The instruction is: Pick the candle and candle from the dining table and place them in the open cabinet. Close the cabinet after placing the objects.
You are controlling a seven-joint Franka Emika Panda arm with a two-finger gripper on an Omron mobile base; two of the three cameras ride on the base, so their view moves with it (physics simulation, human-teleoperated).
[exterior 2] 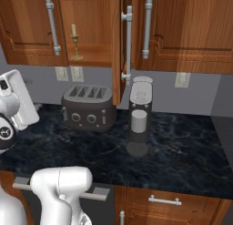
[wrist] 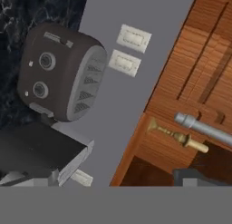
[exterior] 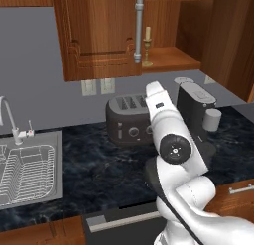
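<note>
A slim pale candle (exterior: 147, 44) on a gold candlestick stands upright on the floor of the open cabinet (exterior: 171, 58), just right of the left door's silver handle. It appears again as the candle (exterior 2: 74, 41) in the right base view and as the candle (wrist: 177, 136) lying sideways in the rolled hand view. The cabinet's right door (exterior 2: 117, 46) is swung out toward me, while the left door (exterior: 99, 35) covers the left half. My gripper (wrist: 103, 179) is open and holds nothing, below and in front of the cabinet opening. The dining table is out of view.
A dark toaster (exterior: 128, 121) and a coffee machine (exterior: 197, 110) stand on the black marble counter (exterior: 99, 174) under the cabinet. A steel sink (exterior: 30, 169) with a faucet is at the left. Wall outlets (exterior: 98, 86) sit below the cabinet. More closed wall cabinets (exterior 2: 191, 28) hang to the right.
</note>
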